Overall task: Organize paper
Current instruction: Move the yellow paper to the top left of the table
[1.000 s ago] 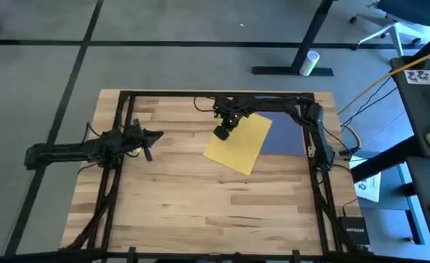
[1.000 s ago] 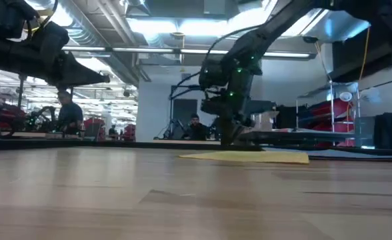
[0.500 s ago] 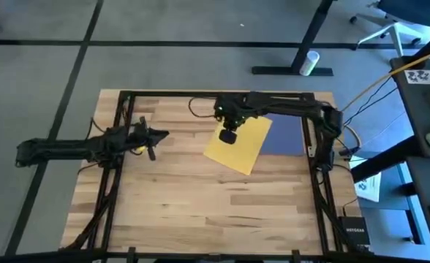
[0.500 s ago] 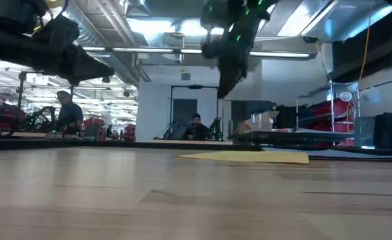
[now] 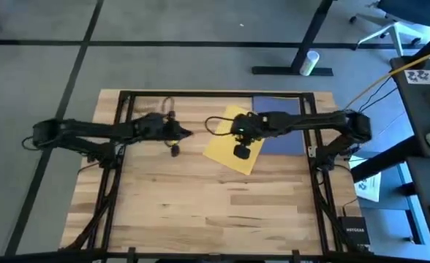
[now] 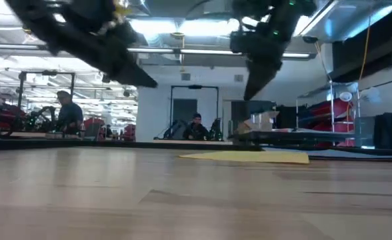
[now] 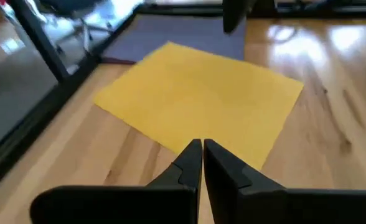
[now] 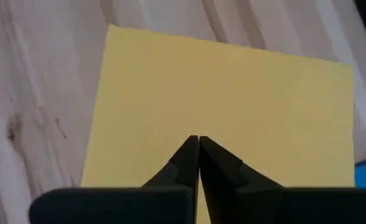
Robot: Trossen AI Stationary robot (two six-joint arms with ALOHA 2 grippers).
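- Overhead, I saw a yellow sheet (image 5: 238,139) lying askew on the wooden table (image 5: 200,204), overlapping a navy sheet (image 5: 282,124) that sat squarely at the table's far right corner.
- My right claw (image 5: 241,152) hung above the yellow sheet's middle, fingers clenched on nothing; its wrist view showed the tips pressed together over plain yellow paper.
- My left claw (image 5: 175,150) reached in from the left, just beside the yellow sheet's left corner, also pinched shut and empty.
- I judged the step in hand to be squaring the yellow sheet onto the navy one. The next move called for a claw to come down on the yellow sheet and slide and turn it until the edges matched.
- Neither sheet carried readable writing. A white sign (image 5: 428,75) off the table's right showed marks too small to read.
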